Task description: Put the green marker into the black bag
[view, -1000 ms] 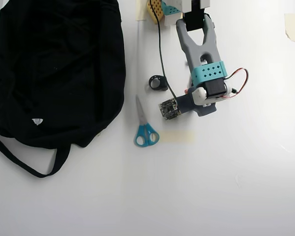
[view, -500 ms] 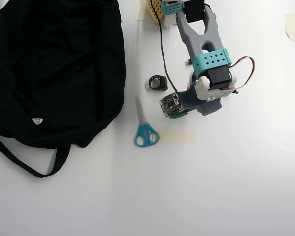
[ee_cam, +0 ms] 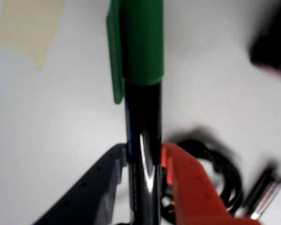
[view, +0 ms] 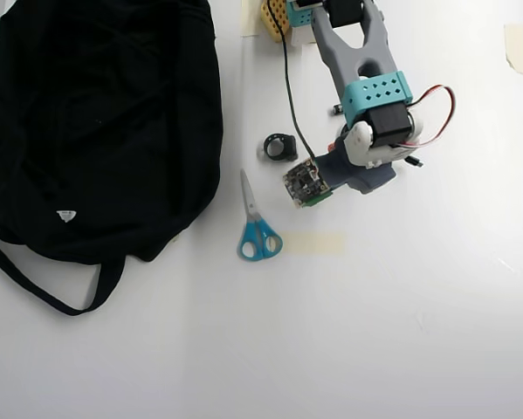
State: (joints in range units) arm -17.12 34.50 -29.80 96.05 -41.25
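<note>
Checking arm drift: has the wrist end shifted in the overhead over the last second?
Yes. In the overhead view the arm's wrist end has swung right and slightly up, away from the scissors, which stayed put.

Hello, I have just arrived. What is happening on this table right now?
A single robot arm is handling a green marker. In the wrist view, the gripper has its fingers closed on the marker's black barrel, with the green cap pointing away from it. In the overhead view, the arm is at the upper middle of the white table, and the black bag lies far to the left. Blue-handled scissors lie between them. The marker is not in the bag yet.
</note>
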